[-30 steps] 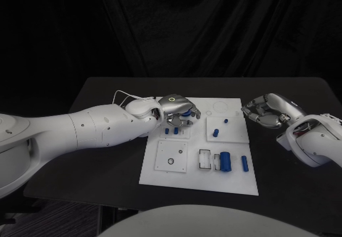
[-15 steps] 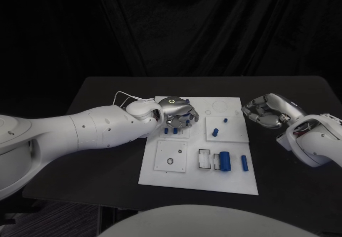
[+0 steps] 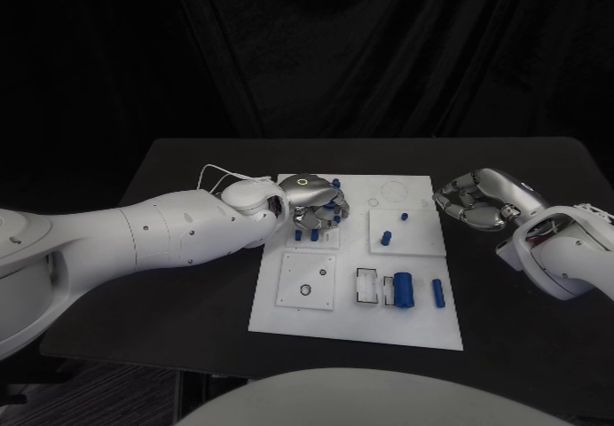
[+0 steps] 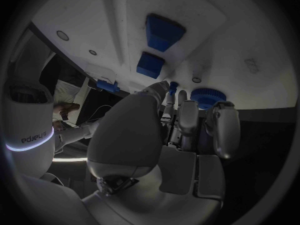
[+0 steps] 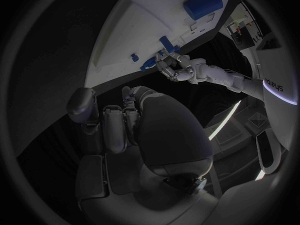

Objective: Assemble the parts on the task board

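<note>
The white task board (image 3: 358, 306) lies mid-table. My left hand (image 3: 315, 199) hovers over its far left corner, fingers closed around a round ribbed blue part (image 4: 206, 96); the blue part (image 3: 333, 209) peeks out at the fingertips. Two blue blocks (image 4: 164, 31) stand in the board just on the near side of that hand, seen from above as two blue pegs (image 3: 307, 235). My right hand (image 3: 478, 201) hangs off the board's right edge with fingers (image 5: 115, 120) curled in on nothing. From the right wrist, my left hand (image 5: 179, 68) appears at the board's far edge.
On the board lie a thick blue cylinder (image 3: 405, 289), a slim blue pin (image 3: 439, 293), a blue peg (image 3: 387, 237) and a small blue stud (image 3: 405, 216). A square inset plate (image 3: 307, 280) sits near left. Black table (image 3: 512, 328) surrounds the board.
My left hand has shifted slightly left and down toward the board, with its fingers turned. The right hand has stayed where it was.
</note>
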Robot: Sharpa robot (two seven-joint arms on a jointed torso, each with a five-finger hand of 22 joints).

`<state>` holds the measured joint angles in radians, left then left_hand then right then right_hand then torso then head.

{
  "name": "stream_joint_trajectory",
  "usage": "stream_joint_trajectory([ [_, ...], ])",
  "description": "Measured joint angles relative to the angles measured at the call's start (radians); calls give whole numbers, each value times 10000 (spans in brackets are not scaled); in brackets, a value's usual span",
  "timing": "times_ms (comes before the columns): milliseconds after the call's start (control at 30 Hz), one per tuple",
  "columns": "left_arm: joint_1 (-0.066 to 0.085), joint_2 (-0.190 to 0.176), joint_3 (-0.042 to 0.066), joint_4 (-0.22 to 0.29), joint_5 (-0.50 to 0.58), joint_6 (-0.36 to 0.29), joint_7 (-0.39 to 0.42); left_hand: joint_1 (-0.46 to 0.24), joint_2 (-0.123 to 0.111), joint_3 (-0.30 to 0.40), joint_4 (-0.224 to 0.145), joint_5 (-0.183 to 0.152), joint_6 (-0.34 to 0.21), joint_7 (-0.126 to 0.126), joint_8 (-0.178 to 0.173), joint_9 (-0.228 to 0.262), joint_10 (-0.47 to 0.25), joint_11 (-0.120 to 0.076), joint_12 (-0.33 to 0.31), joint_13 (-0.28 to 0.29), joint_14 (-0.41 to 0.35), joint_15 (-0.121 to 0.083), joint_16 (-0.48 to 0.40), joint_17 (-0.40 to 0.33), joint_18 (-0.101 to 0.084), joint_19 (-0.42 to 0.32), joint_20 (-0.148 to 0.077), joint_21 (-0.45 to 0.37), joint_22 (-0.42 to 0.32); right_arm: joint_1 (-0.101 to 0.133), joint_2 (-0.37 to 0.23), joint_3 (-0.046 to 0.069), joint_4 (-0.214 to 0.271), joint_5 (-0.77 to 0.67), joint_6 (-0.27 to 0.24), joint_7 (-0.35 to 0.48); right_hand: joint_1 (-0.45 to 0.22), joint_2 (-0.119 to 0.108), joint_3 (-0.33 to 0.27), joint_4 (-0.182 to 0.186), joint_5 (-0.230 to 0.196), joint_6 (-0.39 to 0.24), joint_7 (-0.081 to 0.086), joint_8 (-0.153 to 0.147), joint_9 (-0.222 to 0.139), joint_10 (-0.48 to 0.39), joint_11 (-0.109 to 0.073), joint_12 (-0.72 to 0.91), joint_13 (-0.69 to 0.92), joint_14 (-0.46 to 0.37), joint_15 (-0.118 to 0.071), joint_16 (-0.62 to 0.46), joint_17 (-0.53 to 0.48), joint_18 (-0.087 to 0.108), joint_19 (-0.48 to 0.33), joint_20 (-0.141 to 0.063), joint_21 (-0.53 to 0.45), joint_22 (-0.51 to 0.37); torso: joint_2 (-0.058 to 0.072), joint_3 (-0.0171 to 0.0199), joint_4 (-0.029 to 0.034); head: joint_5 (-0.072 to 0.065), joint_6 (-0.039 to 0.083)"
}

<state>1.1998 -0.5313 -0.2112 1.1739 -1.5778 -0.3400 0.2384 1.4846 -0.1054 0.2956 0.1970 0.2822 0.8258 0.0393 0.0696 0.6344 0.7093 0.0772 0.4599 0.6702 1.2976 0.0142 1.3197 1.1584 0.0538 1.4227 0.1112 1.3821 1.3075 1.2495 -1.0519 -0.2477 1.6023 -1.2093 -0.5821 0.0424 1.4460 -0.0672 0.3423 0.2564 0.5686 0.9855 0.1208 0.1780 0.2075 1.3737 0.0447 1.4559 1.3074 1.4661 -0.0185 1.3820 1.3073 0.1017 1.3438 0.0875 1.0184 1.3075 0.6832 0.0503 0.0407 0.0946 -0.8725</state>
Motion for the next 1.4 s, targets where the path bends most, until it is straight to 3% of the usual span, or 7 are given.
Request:
stream_joint_trajectory([
  [300,-16,-3,-2,-47,-4,32,-45,-52,52,0,0,0,58,15,0,-50,-30,30,91,15,-3,3,0,-41,0,-36,36,0,0,0,15,0,-19,0,64,-24,0,0,0,0,41,0,0,0,0,0,0,0,0,0,0,0,0,0,0,0,0,-1,0,-5,10,4,0],
  [667,-61,74,13,-94,-5,70,-37,-89,94,85,-84,-1,340,-54,79,-100,270,-98,272,63,-41,-36,0,-56,0,-36,35,0,-1,0,36,0,-33,0,122,-47,0,0,0,0,41,0,0,0,-1,0,0,0,0,0,0,0,0,0,0,0,0,-2,1,-4,6,-2,0],
  [767,-71,87,19,-105,-4,57,-13,-38,199,120,-157,-2,509,11,155,-114,472,-188,367,28,-28,-49,7,-47,0,-36,35,25,-1,0,44,0,-36,0,133,-54,0,0,0,0,41,0,0,0,-1,0,0,0,0,0,0,0,0,0,0,0,0,-2,1,-3,5,-1,0],
  [900,-85,94,21,-106,-2,-11,32,103,361,200,-393,20,1117,245,404,-109,1119,-481,543,-97,108,-362,124,16,1,170,-14,275,-1,0,50,0,-40,0,149,-64,0,0,0,0,41,0,0,0,-1,0,0,0,0,0,0,0,0,0,0,0,0,-2,1,-3,5,11,0],
  [1033,-106,67,15,-96,-2,-146,65,179,436,304,-639,106,1448,309,505,-106,1615,-574,531,-257,158,-484,124,4,0,216,-36,302,-1,0,52,0,-43,0,165,-73,0,0,0,0,40,0,0,0,-2,0,0,0,0,0,0,0,0,0,0,0,0,-2,2,-3,5,16,0],
  [1400,-113,-468,-2,520,-9,-903,197,311,456,372,-869,104,1734,343,542,-137,1953,-380,309,-590,251,-500,162,-34,0,328,-105,469,-1,0,20,0,-42,0,179,-83,0,0,0,0,40,0,0,0,-2,0,0,0,0,-1,0,0,0,1,0,0,0,3,-1,-2,5,-10,0],
])
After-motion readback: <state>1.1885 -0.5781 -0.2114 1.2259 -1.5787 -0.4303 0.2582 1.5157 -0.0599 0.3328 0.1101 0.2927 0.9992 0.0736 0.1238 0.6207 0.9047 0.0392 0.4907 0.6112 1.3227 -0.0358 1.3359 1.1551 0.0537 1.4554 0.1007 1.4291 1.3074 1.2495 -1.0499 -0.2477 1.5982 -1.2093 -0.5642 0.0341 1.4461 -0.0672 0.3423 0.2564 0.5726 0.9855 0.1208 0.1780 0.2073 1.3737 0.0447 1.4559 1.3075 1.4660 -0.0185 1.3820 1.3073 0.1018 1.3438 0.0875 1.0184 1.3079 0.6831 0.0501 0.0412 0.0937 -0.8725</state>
